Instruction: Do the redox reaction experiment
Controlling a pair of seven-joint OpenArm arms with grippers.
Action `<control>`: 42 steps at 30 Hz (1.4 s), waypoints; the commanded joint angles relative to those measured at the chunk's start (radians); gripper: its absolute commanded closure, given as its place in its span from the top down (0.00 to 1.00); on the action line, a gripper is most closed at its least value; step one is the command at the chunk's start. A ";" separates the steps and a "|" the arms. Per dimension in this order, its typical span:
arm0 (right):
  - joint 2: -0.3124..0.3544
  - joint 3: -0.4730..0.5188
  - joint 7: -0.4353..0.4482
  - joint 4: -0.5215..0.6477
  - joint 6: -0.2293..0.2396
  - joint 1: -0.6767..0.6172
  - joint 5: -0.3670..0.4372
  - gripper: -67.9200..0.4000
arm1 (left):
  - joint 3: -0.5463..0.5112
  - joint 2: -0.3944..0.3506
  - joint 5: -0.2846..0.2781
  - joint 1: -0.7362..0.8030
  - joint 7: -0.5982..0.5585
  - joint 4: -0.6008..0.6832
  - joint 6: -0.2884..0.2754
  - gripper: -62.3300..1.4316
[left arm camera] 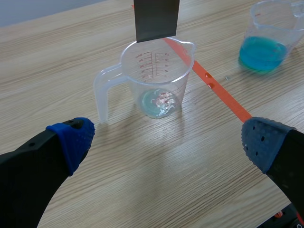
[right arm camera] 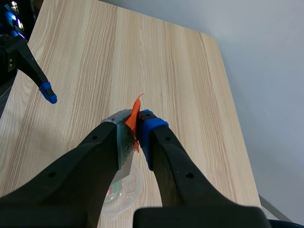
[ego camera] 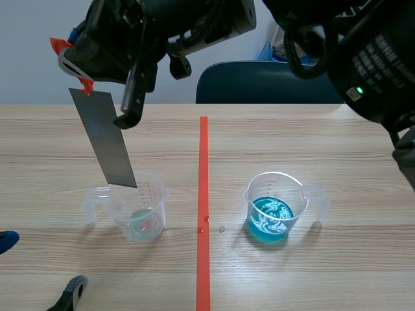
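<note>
Item count, bench and surroundings.
Two clear measuring cups on record: pale-film cup (ego camera: 139, 214) and blue-liquid cup (ego camera: 272, 217). One metal strip (ego camera: 106, 139). One orange tag (ego camera: 61, 45) on that strip. One tape line (ego camera: 203, 194). One dark chair (ego camera: 259, 83). One table (ego camera: 324, 129).

Red scale on measuring cup (left arm camera: 156, 76), numerals illegible.

The right arm's jaws clamp a tilted metal strip (ego camera: 109, 142) over the left beaker (ego camera: 155, 197); the right beaker (ego camera: 275, 188) holds blue liquid (ego camera: 271, 217).

grey metal strip (ego camera: 106, 139), blue liquid (ego camera: 271, 219) (swirled white)
</note>
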 commanded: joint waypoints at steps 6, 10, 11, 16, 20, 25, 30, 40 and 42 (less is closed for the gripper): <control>0.005 0.002 0.015 0.012 0.007 0.026 0.004 0.02 | 0.004 -0.003 -0.003 -0.001 -0.018 0.018 -0.002 1.00; 0.005 0.002 0.015 0.012 0.007 0.026 0.004 0.02 | 0.004 -0.003 -0.003 -0.001 -0.018 0.018 -0.002 1.00; 0.005 0.002 0.015 0.012 0.007 0.025 0.004 0.02 | 0.004 -0.003 -0.003 -0.001 -0.018 0.018 -0.002 1.00; 0.005 0.002 0.015 0.012 0.007 0.025 0.004 0.02 | 0.004 -0.003 -0.003 -0.001 -0.018 0.018 -0.002 1.00; 0.005 0.002 0.015 0.012 0.007 0.025 0.004 0.02 | 0.004 -0.003 -0.003 -0.001 -0.018 0.018 -0.002 1.00; 0.005 0.002 0.015 0.012 0.007 0.025 0.004 0.02 | 0.004 -0.003 -0.003 -0.001 -0.018 0.018 -0.002 1.00; 0.005 0.002 0.015 0.012 0.007 0.025 0.004 0.02 | 0.004 -0.003 -0.003 -0.001 -0.018 0.018 -0.002 1.00; 0.005 0.002 0.015 0.012 0.007 0.025 0.004 0.02 | 0.004 -0.003 -0.003 -0.001 -0.007 0.018 -0.002 1.00; 0.005 0.002 0.015 0.012 0.007 0.025 0.004 0.02 | 0.004 -0.003 -0.003 -0.001 0.000 0.018 -0.002 1.00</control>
